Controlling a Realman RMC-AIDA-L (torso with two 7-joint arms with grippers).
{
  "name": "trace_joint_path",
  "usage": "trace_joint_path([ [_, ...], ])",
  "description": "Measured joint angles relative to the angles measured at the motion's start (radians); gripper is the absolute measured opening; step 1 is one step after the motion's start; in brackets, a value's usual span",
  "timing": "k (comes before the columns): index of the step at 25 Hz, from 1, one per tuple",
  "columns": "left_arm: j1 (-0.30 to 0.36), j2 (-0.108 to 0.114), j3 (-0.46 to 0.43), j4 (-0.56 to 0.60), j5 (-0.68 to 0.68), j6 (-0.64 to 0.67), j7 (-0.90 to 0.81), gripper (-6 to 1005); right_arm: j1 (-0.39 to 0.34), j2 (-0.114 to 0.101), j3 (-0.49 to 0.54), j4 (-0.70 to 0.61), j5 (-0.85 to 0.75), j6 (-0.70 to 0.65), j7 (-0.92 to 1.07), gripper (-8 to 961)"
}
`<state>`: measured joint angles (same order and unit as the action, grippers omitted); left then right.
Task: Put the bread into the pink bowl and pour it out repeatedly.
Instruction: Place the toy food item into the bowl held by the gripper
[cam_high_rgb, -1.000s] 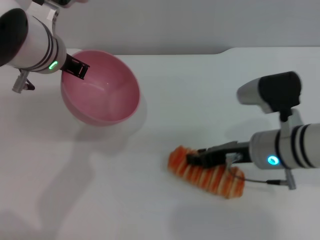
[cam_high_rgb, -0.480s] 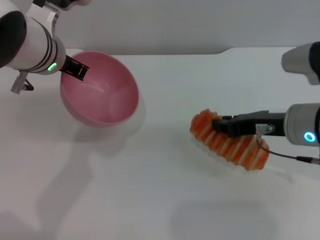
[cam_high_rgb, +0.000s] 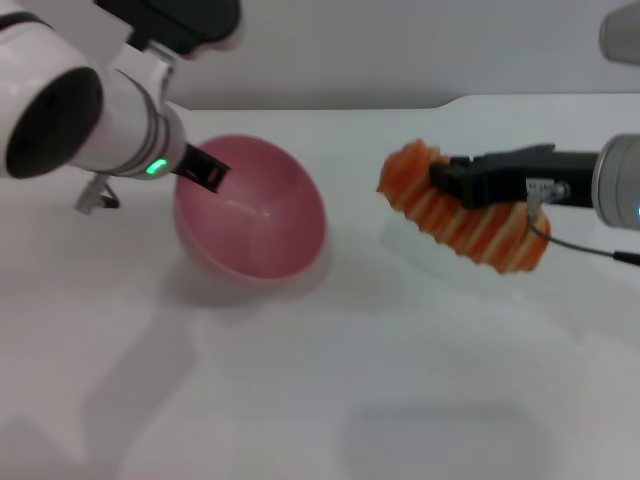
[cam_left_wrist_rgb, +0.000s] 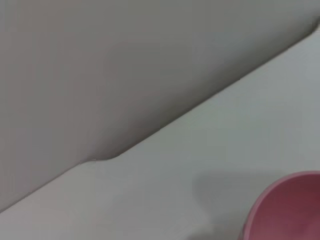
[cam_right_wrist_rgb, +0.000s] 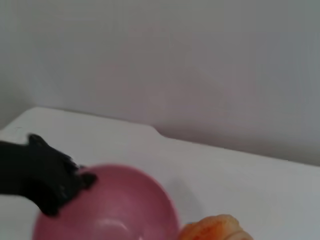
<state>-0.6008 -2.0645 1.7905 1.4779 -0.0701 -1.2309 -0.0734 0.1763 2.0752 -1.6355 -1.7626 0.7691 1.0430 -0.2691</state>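
Note:
The bread (cam_high_rgb: 462, 218), an orange-and-tan ridged loaf, hangs in the air at the right of the head view, with my right gripper (cam_high_rgb: 452, 183) shut on its upper edge. Its orange end (cam_right_wrist_rgb: 215, 229) shows in the right wrist view. The pink bowl (cam_high_rgb: 255, 215) stands tilted at centre left with its opening turned toward the bread; my left gripper (cam_high_rgb: 205, 172) is shut on its left rim. The bowl holds nothing. Its rim also appears in the left wrist view (cam_left_wrist_rgb: 285, 207) and the right wrist view (cam_right_wrist_rgb: 107, 207), where the left gripper (cam_right_wrist_rgb: 47, 177) shows dark on the rim.
The white table (cam_high_rgb: 320, 380) spreads below both arms, with a grey wall (cam_high_rgb: 400, 50) behind its far edge. The table's back edge has a step at upper right (cam_high_rgb: 455, 100).
The right gripper has lifted the bread off the table and carried it up and back. The left gripper has brought the bowl to the right, toward the bread.

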Motion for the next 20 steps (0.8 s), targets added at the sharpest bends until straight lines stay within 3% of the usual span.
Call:
trace_joint_path([
  [6,-0.015,-0.001,0.077,-0.013,-0.090,0.063,0.000,92,0.019,0.000,-0.006,-0.008,-0.002,-0.004,0.005,153],
  [20,-0.023,-0.002,0.097,-0.006,-0.215,0.126,0.049,95,0.066,0.002,-0.019,0.086,0.004,-0.041,0.007,139],
])
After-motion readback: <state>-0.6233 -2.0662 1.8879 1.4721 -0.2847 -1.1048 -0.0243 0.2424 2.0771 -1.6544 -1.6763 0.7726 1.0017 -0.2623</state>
